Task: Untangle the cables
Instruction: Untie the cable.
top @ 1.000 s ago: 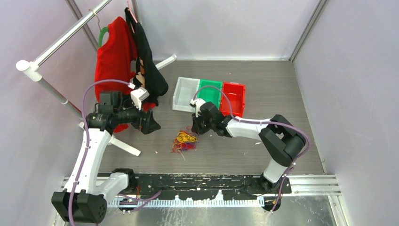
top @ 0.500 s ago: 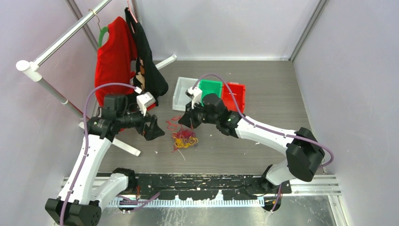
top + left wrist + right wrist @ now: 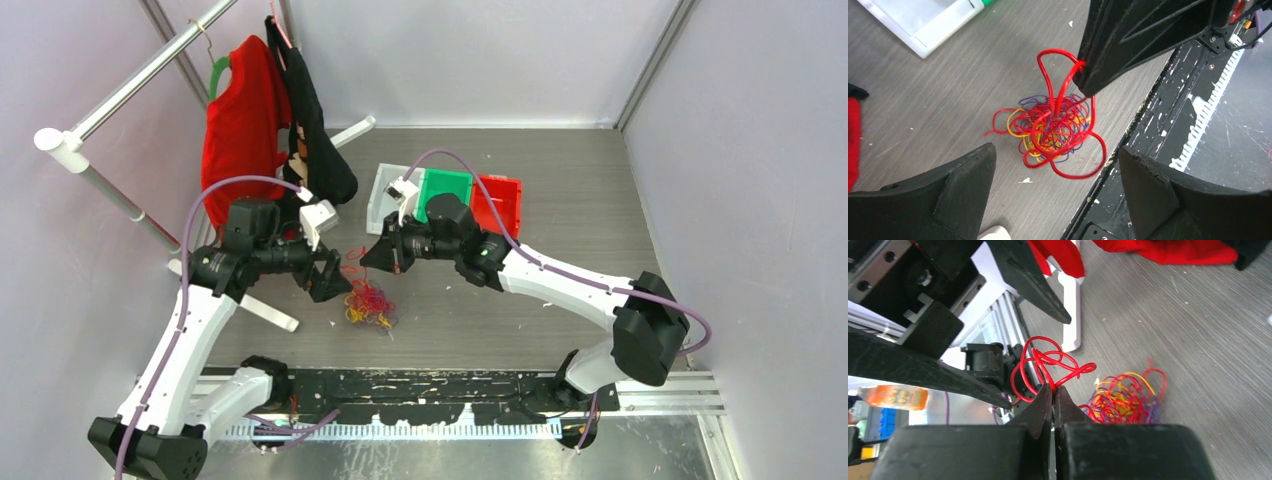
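Right fingers point(image 3: 1042, 412) are pinched shut on a red cable point(image 3: 1046, 376), now drawn up and left from the cables point(image 3: 1053, 131), which are dragged leftward along the bench point(image 3: 580, 210). Left fingers point(image 3: 965, 175), brought close, are spread wide and empty around them.

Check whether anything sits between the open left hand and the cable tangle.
A red cable loop does. The cable tangle lies on bare table just ahead of the left hand and its spread fingers. The right hand, shut on that loop, holds it in the gap.
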`<state>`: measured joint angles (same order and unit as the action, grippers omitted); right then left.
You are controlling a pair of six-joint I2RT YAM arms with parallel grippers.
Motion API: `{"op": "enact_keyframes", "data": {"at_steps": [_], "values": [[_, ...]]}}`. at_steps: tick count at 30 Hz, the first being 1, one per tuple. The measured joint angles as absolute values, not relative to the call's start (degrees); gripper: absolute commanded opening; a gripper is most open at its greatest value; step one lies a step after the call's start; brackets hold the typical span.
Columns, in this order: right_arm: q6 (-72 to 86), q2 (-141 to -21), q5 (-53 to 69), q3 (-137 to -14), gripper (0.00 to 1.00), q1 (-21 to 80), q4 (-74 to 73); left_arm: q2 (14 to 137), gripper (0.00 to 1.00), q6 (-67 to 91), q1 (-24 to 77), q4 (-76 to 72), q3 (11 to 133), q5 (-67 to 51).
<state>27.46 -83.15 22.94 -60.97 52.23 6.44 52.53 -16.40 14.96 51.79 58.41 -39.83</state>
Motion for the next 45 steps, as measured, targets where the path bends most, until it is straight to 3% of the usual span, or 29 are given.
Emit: {"op": "enact_keyframes", "data": {"at_steps": [8,18,21,26,28,30,31,33,35,40,45], "values": [[31.88,-83.13,26.13,-61.87,0.01,52.23,9.87,51.81,0.95,-16.4,15.05,50.87,59.75,-38.68],[37.1,-81.65,28.53,-64.31,0.01,52.23,14.11,47.51,0.73,-5.52,15.27,44.51,55.07,-45.47],[38.24,-80.68,29.02,-64.64,0.01,52.23,15.42,46.7,0.58,-2.79,15.27,42.59,52.97,-46.46],[39.66,-79.55,29.5,-65.39,0.01,52.23,16.53,46.15,0.22,3.25,15.27,36.77,51.62,-47.51],[39.9,-79.2,29.5,-65.39,0.02,52.23,16.69,46.22,0.13,5.78,15.27,34.06,51.62,-48.12],[40.07,-78.98,29.41,-65.36,0.08,52.23,16.8,46.35,0.06,7.94,15.29,32.25,51.62,-48.62],[40.21,-78.85,29.36,-65.28,0.18,52.23,16.93,46.39,0.03,8.91,15.27,31.53,51.62,-48.75],[40.62,-78.32,29.21,-64.66,0.48,52.23,17.54,46.33,0.0,10.48,15.27,30.57,51.62,-48.97],[40.8,-77.45,29.15,-63.68,0.59,52.23,18.39,45.95,0.0,12.03,15.27,29.41,51.62,-49.04],[39.79,-73.17,28.01,-58.41,0.73,52.23,19.66,44.05,0.0,14.48,15.27,28.01,51.59,-49.32],[36.07,-66.13,26.11,-49.58,0.75,52.21,22.15,43.22,0.0,16.45,15.27,27.51,51.66,-50.19]]}}
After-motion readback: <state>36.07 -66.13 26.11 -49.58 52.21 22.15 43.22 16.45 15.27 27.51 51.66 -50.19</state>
